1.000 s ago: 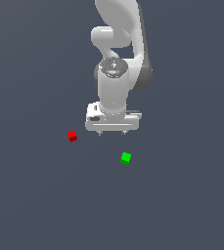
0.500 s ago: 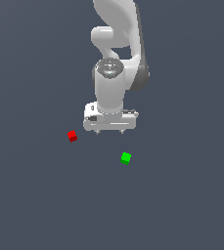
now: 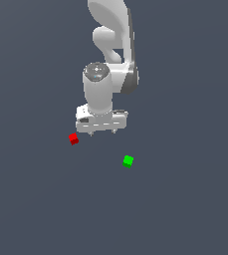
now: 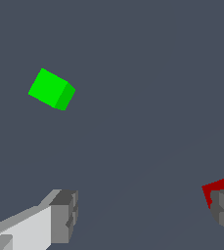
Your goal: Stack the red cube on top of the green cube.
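The red cube [image 3: 73, 139] lay on the tabletop [image 3: 185, 199] just beside the hand [image 3: 101, 131], off toward the exterior view's left, not between the fingers. The hand was held wide and empty. The green cube [image 3: 128, 161] sat apart on the hand's other side.

We see red cube [image 3: 73, 139] on counter [image 3: 185, 209], well toward the exterior view's left of green cube [image 3: 128, 161]; gripper [image 3: 103, 132] above, between them.
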`<state>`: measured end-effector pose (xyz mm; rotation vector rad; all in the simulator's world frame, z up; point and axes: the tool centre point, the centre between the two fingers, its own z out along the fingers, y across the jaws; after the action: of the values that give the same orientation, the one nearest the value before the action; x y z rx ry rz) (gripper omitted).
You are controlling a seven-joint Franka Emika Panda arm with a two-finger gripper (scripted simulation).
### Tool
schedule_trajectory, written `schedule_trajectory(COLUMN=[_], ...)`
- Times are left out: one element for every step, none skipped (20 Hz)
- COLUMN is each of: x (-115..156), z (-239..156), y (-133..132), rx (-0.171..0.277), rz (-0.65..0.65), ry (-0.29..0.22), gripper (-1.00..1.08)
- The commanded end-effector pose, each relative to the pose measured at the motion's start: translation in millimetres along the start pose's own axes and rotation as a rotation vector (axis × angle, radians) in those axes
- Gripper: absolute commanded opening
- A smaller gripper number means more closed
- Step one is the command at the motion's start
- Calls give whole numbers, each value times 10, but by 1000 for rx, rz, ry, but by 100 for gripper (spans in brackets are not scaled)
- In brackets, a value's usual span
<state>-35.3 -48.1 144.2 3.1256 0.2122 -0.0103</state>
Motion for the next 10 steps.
schedule_trajectory(x=[-102, -142, -181, -218, -254, -289, -323, -356, -388, -419], z=[73, 103, 133, 163, 193, 223, 253, 283, 312, 342], y=[141, 200, 259, 319, 379, 439, 500, 561, 622, 683], rx=[1, 1, 1, 1, 2, 2, 2, 2, 3, 3], rz=[-32, -45, -59, -72, -86, -99, -112, -125, -138, -151], ry=[1, 1, 1, 2, 2, 3, 3, 3, 4, 4], gripper=[100, 100, 100, 100, 100, 100, 100, 100, 100, 100])
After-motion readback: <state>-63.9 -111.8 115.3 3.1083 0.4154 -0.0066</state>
